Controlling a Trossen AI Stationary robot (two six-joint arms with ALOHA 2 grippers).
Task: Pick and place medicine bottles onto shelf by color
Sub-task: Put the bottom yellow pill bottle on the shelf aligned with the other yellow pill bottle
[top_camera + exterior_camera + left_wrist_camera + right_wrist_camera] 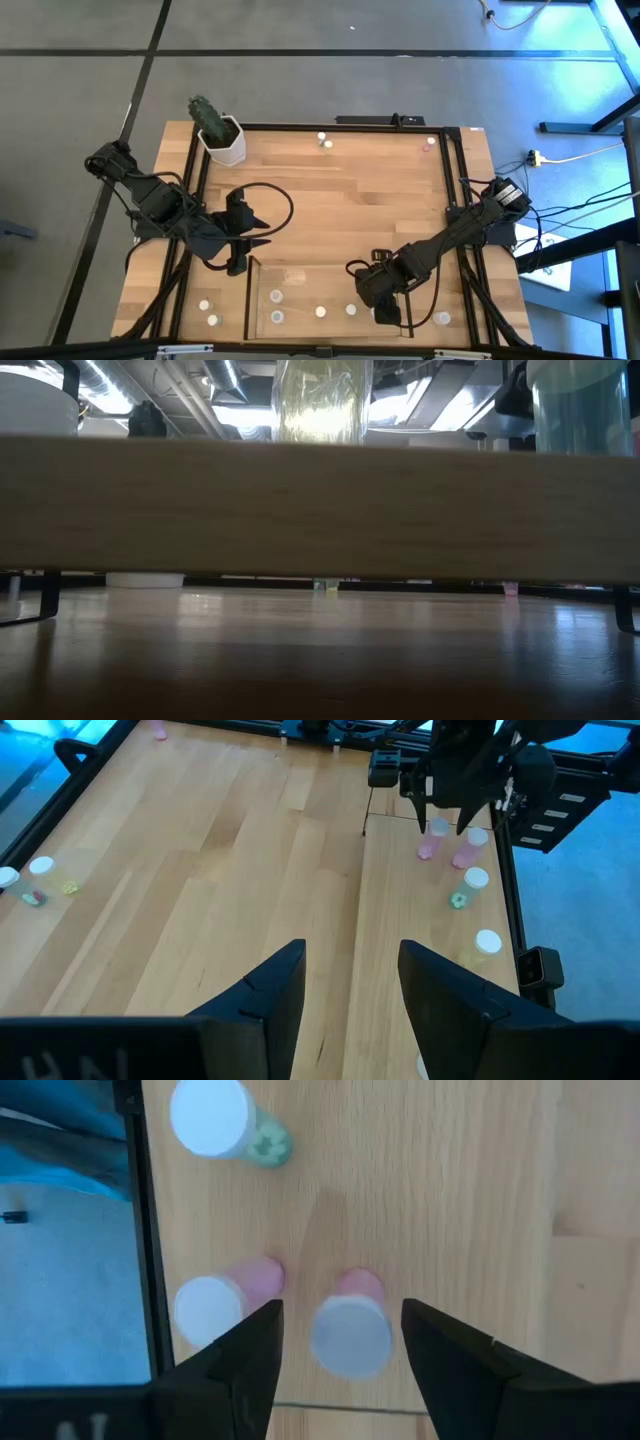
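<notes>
- The table [340, 200] carries the shelf [262, 268], a raised wooden board at its near edge, between the two arms.
- The shelf already holds several small bottles along its top, so the sorting looks partly done, though which colours sit where is hard to judge from above.
- Work remains: two bottles [323, 139] stand at the far edge, one pinkish [429, 143] at the far right corner, two [207, 312] near left outside the shelf, and one [443, 318] near right.
- The right gripper [388, 314] hovers over the shelf's right end, fingers spread on either side of a pink bottle [350, 1325] without visibly touching it; a second pink bottle [225, 1300] sits just beside, a green one [228, 1125] near.
- That pink bottle stands upright, cap up, long axis vertical.
- The left gripper [350, 990] waits at the shelf's left corner, fingers apart and empty.
</notes>
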